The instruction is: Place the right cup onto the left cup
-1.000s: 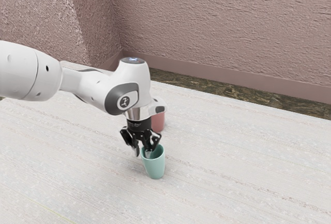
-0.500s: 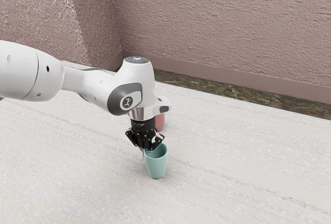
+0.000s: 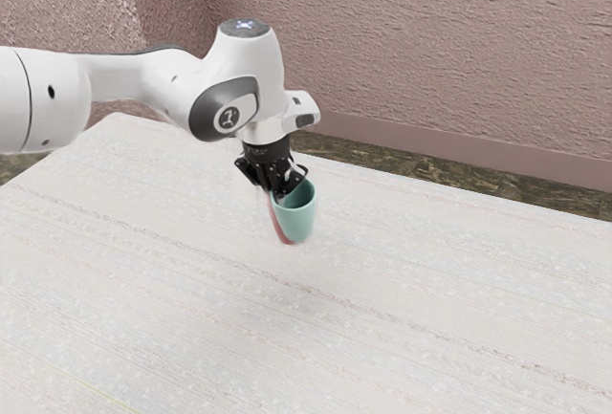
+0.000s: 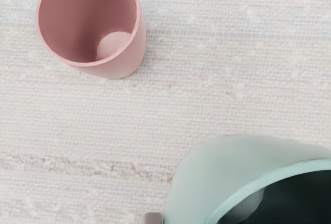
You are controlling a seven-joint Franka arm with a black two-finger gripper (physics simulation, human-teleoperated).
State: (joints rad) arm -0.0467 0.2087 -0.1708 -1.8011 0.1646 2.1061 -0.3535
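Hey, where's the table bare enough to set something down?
The table is bare between the green cup and the exterior view's right edge, and down to its lower edge. It's crowded around the pink cup, with the held one close.

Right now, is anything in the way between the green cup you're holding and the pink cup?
No, nothing I can see. Between the green cup in my gripper and the pink cup, the wrist view shows just table.

end effector [image 3: 278,197]: holding mint cup [image 3: 300,223] aloft | pink cup [image 3: 278,227]: partly hidden
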